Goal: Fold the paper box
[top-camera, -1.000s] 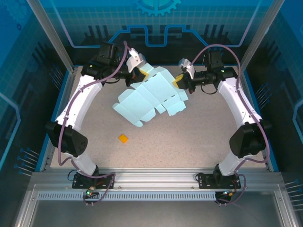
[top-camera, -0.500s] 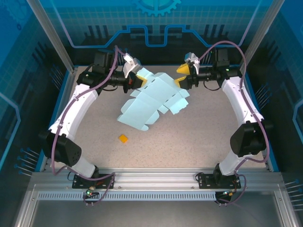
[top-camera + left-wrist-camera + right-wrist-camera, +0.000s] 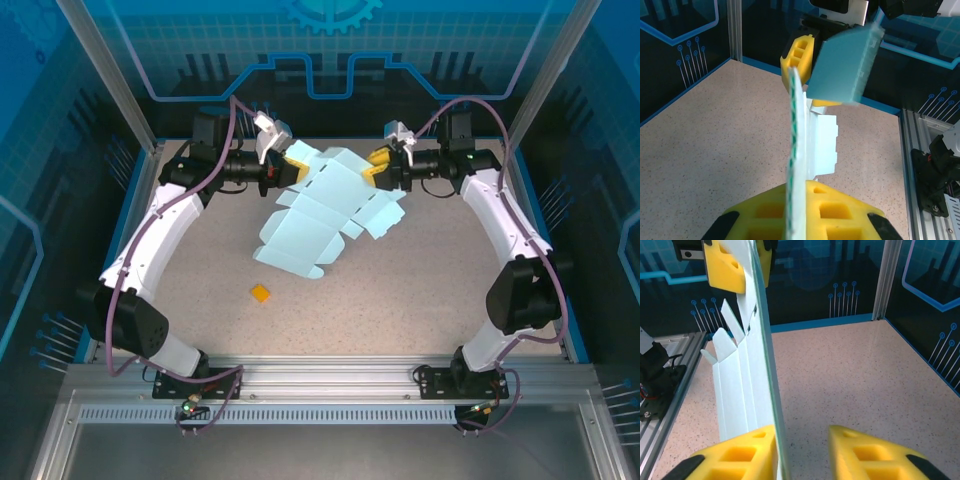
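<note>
The left tool (image 3: 292, 160) seems to pinch the far edge of the tilted paper box (image 3: 325, 205), while the right tool (image 3: 378, 165) stands spread around its other edge.

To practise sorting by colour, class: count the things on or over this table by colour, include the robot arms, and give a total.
Light blue: 1, the paper box
Orange: 1, the small square
White: 2, the left arm and the right arm
Total: 4
</note>
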`<state>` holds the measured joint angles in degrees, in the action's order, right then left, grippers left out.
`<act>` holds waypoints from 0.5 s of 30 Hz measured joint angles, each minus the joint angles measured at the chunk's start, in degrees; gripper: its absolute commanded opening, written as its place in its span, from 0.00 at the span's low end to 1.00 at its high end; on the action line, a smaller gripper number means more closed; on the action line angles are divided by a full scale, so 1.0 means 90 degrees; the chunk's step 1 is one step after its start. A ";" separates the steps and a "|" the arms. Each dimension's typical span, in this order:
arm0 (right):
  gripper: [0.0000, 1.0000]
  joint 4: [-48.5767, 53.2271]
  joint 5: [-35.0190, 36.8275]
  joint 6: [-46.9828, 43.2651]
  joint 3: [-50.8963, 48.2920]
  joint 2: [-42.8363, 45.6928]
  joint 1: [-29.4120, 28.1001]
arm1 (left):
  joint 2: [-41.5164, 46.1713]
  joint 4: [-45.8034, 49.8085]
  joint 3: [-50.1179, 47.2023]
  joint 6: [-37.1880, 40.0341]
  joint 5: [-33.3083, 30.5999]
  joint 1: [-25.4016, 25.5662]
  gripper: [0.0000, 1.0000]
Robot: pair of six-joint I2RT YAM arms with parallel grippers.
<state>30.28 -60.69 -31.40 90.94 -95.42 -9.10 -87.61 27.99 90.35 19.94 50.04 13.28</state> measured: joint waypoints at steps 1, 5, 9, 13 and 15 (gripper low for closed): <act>0.34 -0.0044 0.0000 0.0015 0.0002 0.0000 -0.0019 | 0.0005 -0.0007 -0.0022 -0.0017 0.0000 0.0000 0.00; 0.30 -0.0148 -0.0005 0.0032 0.0002 0.0000 -0.0070 | 0.0005 -0.0007 -0.0046 -0.0041 0.0000 0.0000 0.00; 0.18 -0.0187 0.0002 0.0036 0.0002 0.0000 -0.0080 | 0.0005 -0.0012 -0.0058 -0.0063 0.0000 0.0000 0.00; 0.13 -0.0262 0.0063 0.0087 -0.0027 0.0024 -0.0102 | 0.0005 -0.0078 -0.0058 -0.0131 -0.0017 -0.0007 0.00; 0.11 -0.0452 0.0221 0.0141 -0.0168 0.0126 -0.0148 | 0.0005 -0.0117 -0.0070 -0.0291 -0.0056 -0.0015 0.00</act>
<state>26.22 -58.70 -30.13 89.43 -94.28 -10.44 -87.57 26.94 89.71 17.32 49.54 13.15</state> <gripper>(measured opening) 0.126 0.080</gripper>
